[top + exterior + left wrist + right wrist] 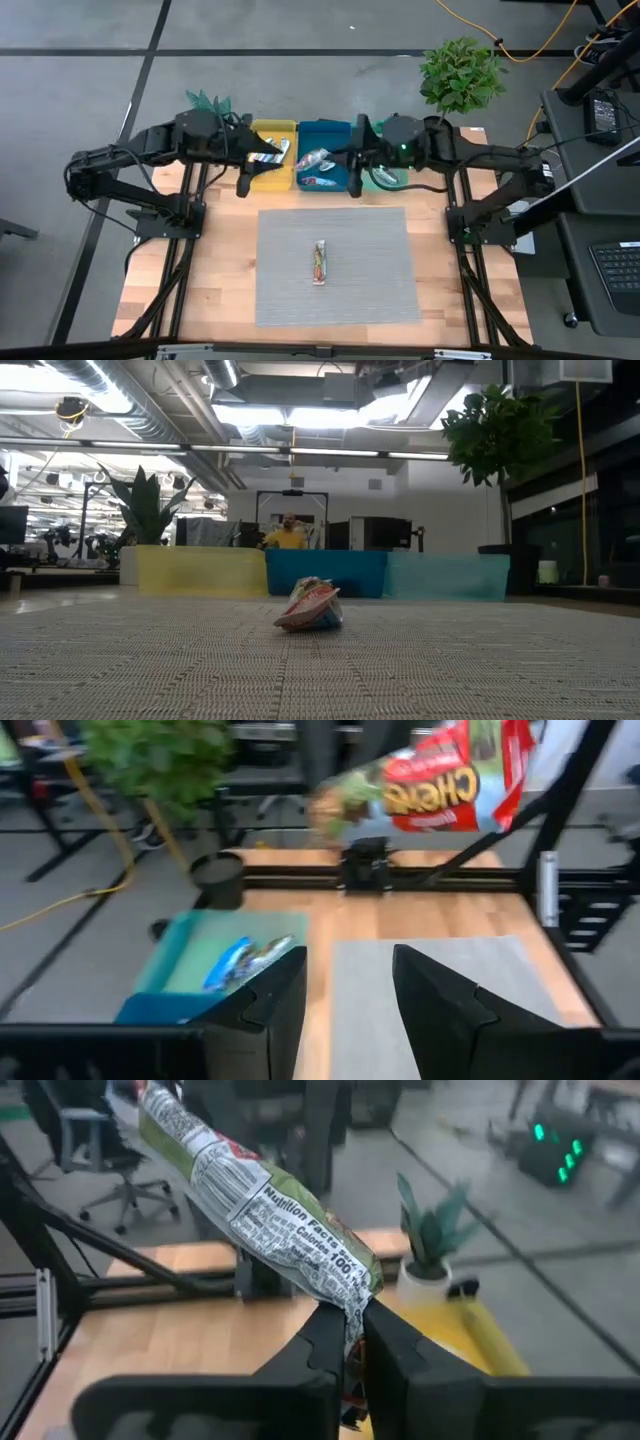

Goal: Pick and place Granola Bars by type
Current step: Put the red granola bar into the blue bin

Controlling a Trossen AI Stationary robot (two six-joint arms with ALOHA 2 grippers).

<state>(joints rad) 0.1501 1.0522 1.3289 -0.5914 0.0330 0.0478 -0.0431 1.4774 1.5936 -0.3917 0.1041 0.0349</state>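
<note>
A red-orange multicoloured granola bar (319, 262) lies flat on the grey mat (380, 290); it also shows in the low view (310, 606). My right gripper (357, 1330) hovers over the blue tray (335, 135), shut on a second red-and-green bar (270, 1200), which the left wrist view sees high up (430, 775). My left gripper (350, 985) is open and empty high above the yellow tray (285, 128), where silver bars (268, 152) lie. A blue bar (240, 960) rests in the teal tray (185, 945). My right gripper pinches the bar by its crimped wrapper end (352, 1305) between its two fingers. The rest of the bar juts out beyond the fingertips, lifted clear of the trays and the table.
The three trays stand in a row along the mat's far edge: yellow (200, 571), blue (325, 572), teal (448, 575). A potted plant (460, 72) stands at the table's far right corner and a small one (207, 100) at the far left. Bare wood surrounds the mat.
</note>
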